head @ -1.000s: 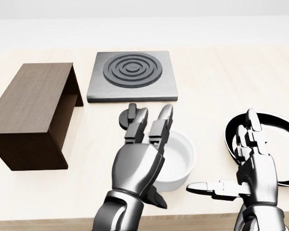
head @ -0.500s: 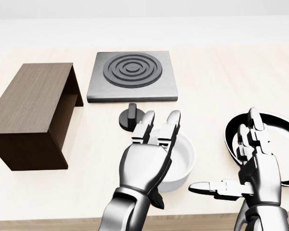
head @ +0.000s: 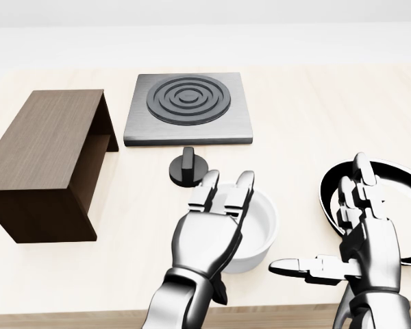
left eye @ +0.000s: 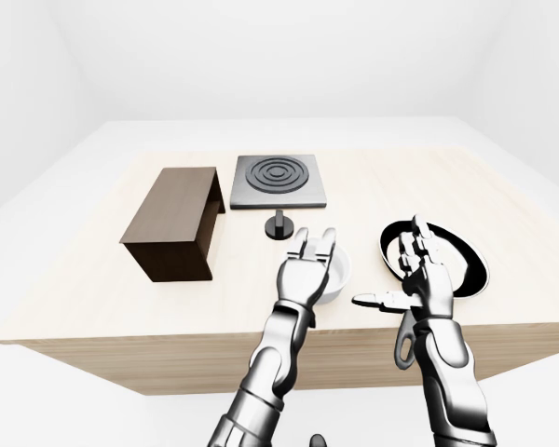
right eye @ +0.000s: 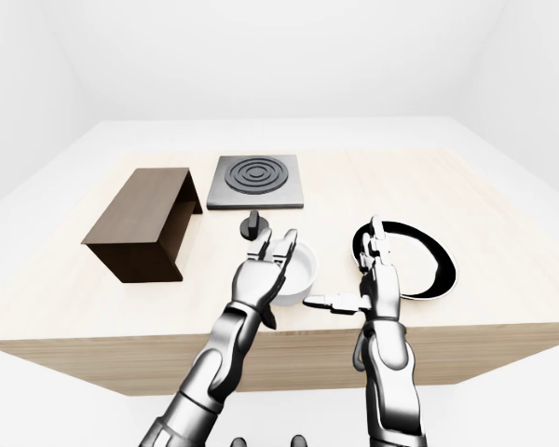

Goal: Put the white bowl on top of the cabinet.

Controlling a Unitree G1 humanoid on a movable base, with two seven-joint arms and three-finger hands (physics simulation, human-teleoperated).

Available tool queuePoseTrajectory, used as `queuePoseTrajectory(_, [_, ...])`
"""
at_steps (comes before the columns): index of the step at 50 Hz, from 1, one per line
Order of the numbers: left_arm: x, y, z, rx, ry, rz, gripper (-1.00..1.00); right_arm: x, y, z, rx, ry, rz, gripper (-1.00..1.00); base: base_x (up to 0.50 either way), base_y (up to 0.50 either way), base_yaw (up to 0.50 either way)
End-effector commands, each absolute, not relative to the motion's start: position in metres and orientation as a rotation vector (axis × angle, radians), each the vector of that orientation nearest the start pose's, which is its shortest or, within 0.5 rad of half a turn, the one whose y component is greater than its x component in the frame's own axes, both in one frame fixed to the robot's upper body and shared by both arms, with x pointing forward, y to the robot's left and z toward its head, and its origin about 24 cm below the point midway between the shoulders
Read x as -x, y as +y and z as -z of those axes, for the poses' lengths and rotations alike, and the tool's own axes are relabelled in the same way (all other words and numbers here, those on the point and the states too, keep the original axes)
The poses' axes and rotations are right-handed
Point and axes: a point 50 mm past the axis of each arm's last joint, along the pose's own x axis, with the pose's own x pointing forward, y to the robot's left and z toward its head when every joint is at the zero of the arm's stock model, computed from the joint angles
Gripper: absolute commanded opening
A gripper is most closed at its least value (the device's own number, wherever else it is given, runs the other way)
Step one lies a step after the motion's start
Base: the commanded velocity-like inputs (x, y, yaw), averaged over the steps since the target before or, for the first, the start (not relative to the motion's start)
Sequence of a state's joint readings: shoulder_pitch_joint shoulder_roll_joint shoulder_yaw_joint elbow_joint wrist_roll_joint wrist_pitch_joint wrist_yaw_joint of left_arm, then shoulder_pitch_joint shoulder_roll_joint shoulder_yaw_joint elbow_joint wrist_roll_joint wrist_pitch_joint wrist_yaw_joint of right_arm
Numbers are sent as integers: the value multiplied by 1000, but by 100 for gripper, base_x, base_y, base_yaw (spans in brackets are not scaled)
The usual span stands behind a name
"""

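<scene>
The white bowl [head: 260,227] sits on the light wooden table [head: 301,130], low and centre in the head view. My left hand [head: 222,202] is open over the bowl's left rim; its palm hides that side, and I cannot tell if it touches. My right hand [head: 342,229] hovers open to the right of the bowl, thumb pointing left at it, clear of it. At the left stands the dark wooden cabinet [head: 44,151], a box with an open end and a flat top that has nothing on it.
A grey stove plate [head: 187,106] with dark rings lies above the bowl, and a black knob [head: 187,168] stands between the two. A black pan [head: 390,185] lies behind my right hand. The table's near edge [head: 89,317] runs along the bottom.
My left hand has dropped lower and slid right, from covering the knob to covering the bowl's left rim. The right hand has stayed almost still.
</scene>
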State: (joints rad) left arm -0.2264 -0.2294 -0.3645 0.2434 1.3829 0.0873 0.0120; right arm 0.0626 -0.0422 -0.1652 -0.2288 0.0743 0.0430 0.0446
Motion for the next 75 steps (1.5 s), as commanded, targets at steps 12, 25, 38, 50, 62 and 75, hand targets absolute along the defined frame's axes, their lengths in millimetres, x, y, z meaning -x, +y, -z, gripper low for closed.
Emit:
queuePoseTrajectory(12, [-279, 4, -41, -1261, -183, 351, 100, -236, -197, -79, -9, -136, 122, 100, 0, 0, 0])
queuePoseTrajectory(25, [-287, 3, -34, -1262, -158, 361, 100, -237, -197, -79, -11, -135, 122, 100, 0, 0, 0])
queuePoseTrajectory(38, [-299, 8, -26, -1244, -112, 359, 100, -236, -197, -79, -11, -136, 121, 100, 0, 0, 0])
queuePoseTrajectory(50, [-302, 9, -23, -1236, -98, 357, 100, -236, -196, -79, -9, -135, 118, 100, 0, 0, 0])
queuePoseTrajectory(62, [-301, 10, -20, -1253, -95, 363, -100, -236, -195, -78, -8, -133, 116, 100, 0, 0, 0])
queuePoseTrajectory(75, [-301, 9, -20, -1254, -98, 360, -100, -237, -198, -80, -17, -136, 119, 100, 0, 0, 0])
